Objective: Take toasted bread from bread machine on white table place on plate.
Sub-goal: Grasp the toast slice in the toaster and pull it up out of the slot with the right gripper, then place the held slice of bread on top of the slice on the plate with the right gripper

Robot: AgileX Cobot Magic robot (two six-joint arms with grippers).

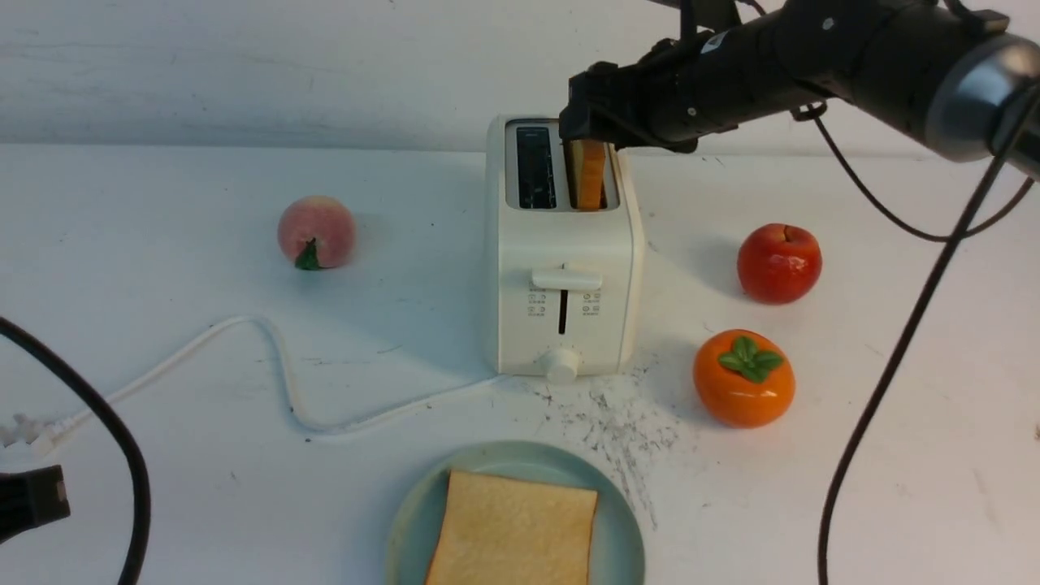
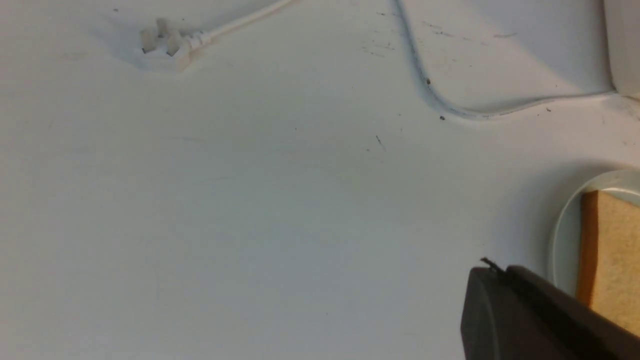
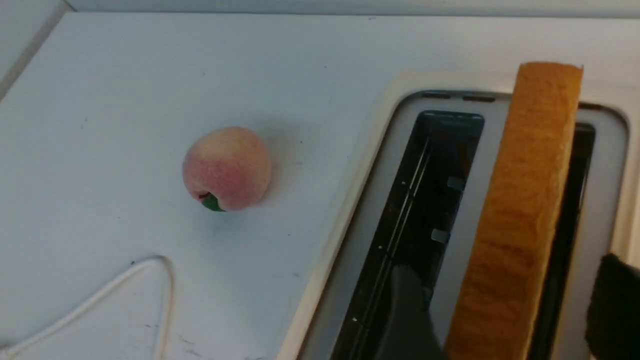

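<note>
Right gripper straddles, jaws apart, the second slice standing ungrasped in the bread machine mid-table; the first slice already lies on the plate at the near edge of the white table.

I'm tallying everything on the one white table.
I'm counting two slices of toasted bread, one flat slice and one upright slice. I'm seeing one bread machine, and on it I'm counting two slots, one lever and one knob. I'm finding one white cord ending in one plug. I'm seeing one pale blue-green plate. I'm counting three pieces of fruit, each of a different kind: one peach, one red apple and one orange persimmon.
</note>
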